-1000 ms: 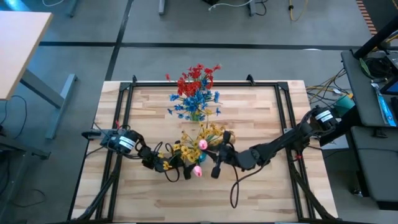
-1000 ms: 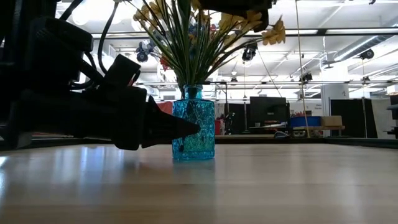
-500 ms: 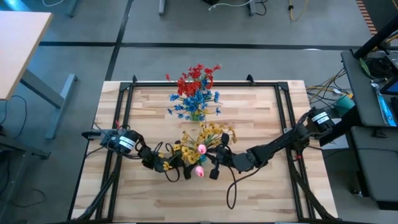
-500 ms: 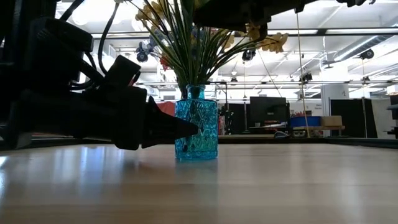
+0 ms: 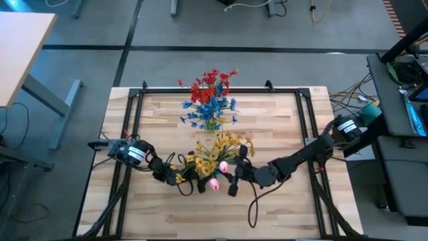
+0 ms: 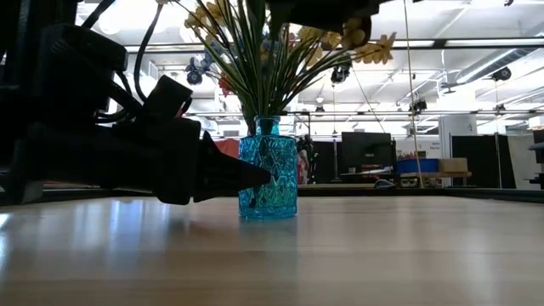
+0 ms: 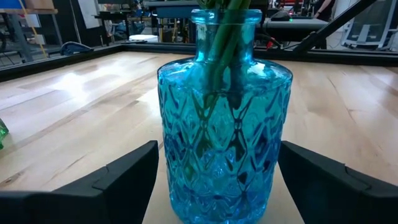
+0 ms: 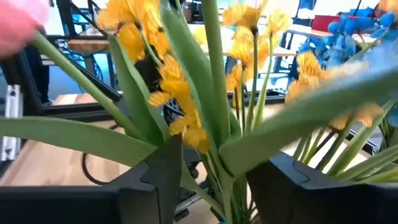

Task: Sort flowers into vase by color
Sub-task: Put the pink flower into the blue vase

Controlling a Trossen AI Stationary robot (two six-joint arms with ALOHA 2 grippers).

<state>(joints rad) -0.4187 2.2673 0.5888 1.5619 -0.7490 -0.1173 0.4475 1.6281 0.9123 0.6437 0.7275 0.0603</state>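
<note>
**Both grippers at the blue vase of yellow flowers, near middle of table**

High view: blue glass vase [image 6: 268, 177] sits at about table [image 5: 281, 120] centre. It carries yellow flowers [image 5: 224, 146] plus pink tulip buds [image 5: 219, 174] on its near side. A second bunch stands at 12 o'clock from it, well apart toward the far edge: red flowers [image 5: 210, 82] above blue flowers [image 5: 211, 107], their container hidden under the blossoms.

Left gripper [image 7: 214, 186] comes in from 9 o'clock of the blue vase, low at table height. Left wrist view: its two dark fingers [image 7: 127, 177] stand apart, one each side of the vase body, gaps visible on both sides, not touching the glass. Green stems show inside the vase through the neck. Low view: the left arm's dark bulk lies level across the table with its tip at the vase's side.

Right gripper [image 8: 214, 180] comes in from 3 o'clock, up among the flower heads, above the vase. Right wrist view: its fingers [image 8: 165, 174] are apart with green stems [image 8: 217, 112] and leaves running between them; contact with the stems cannot be told. Yellow blossoms just beyond the fingers, a pink blur at one corner, blue blossoms farther off.

Low view: yellow blooms fan out above the vase neck, right arm dark above them.
</note>
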